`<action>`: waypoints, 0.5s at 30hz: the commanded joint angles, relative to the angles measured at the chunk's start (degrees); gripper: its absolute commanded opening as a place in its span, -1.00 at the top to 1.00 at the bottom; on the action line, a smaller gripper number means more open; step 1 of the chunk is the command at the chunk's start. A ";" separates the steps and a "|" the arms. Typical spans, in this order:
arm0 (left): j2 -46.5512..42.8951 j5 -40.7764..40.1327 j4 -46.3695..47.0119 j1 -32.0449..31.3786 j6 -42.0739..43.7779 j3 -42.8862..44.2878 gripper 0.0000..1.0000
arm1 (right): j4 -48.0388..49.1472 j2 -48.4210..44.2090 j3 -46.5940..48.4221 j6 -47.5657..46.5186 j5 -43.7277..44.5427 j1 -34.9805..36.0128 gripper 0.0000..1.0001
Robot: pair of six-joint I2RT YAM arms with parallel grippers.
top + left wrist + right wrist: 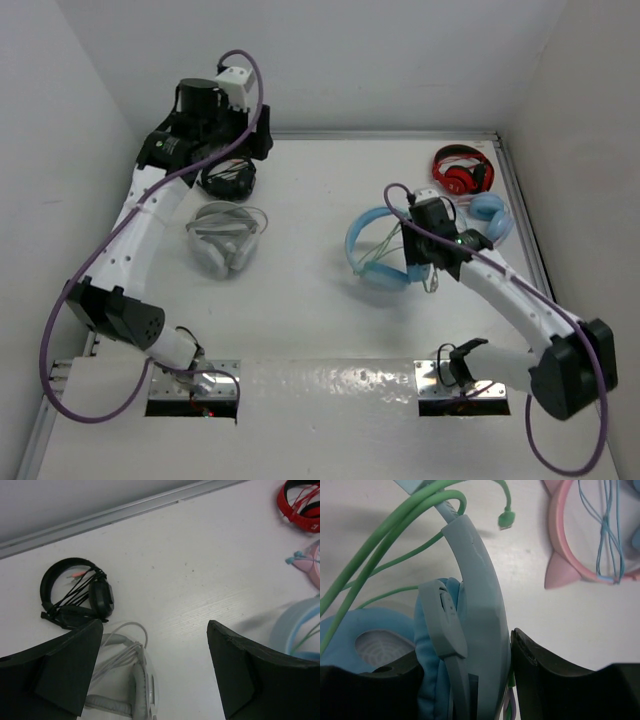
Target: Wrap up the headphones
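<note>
The headphones are gripped by the right tool, whose fingers are closed on one blue cup and the band beside it. The pale-green cable is looped loosely ahead of the tool above the desk. A pink cat-ear pair is seen ahead and to the right of that tool. The left tool is held open and empty, with a black pair ahead to its left and a grey-white pair just by its left finger.

So the left gripper is spread wide and empty, below-right of the black headphones. Grey-white pair lies right below those, red pair far to their right.
</note>
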 commanded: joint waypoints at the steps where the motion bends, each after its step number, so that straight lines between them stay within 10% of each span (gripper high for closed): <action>1: -5.03 2.85 1.06 1.85 -2.19 -0.56 -0.66 | -3.84 -6.91 -2.47 3.00 2.68 -0.32 1.00; 15: -12.68 5.75 2.99 2.12 -2.72 -7.50 -0.66 | -14.74 -5.96 -4.76 7.92 -2.42 -16.93 1.00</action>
